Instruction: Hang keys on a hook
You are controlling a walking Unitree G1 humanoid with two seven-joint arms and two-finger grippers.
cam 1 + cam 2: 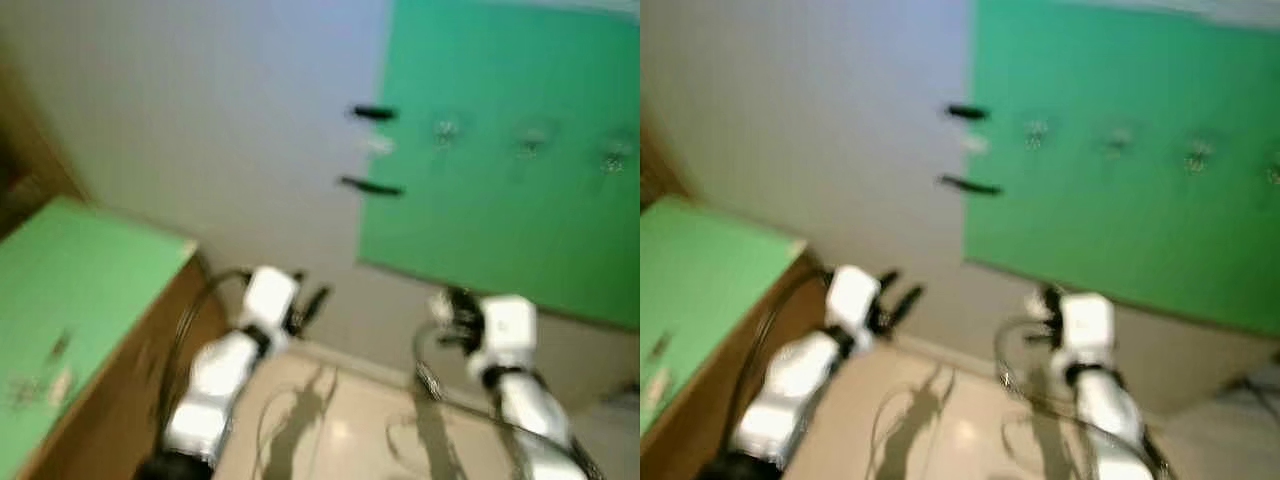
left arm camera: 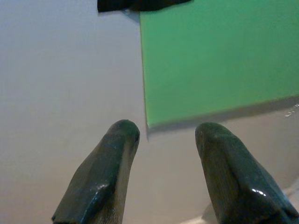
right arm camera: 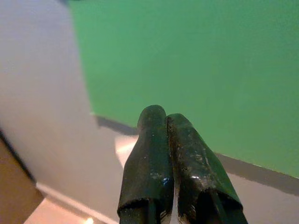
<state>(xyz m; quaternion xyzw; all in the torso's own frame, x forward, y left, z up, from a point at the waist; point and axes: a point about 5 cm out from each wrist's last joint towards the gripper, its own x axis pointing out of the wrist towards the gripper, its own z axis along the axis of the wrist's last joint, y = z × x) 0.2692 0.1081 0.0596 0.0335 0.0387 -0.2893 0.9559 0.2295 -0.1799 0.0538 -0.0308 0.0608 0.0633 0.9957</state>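
From the blurred head views, both arms are raised toward a wall with a green board point(image 1: 500, 170) bearing small hooks point(image 1: 446, 130); a green-topped cabinet point(image 1: 70, 310) stands to the left. In the left wrist view, the left gripper point(image 2: 163, 135) has its fingers spread apart. In the right wrist view, the right gripper point(image 3: 161, 116) has its fingers pressed together on the keys.

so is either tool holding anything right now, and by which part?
The right tool holds the keys between its fingertips. The left tool is open with only wall between its fingers. The right tool is shut on the keys, facing the green board.
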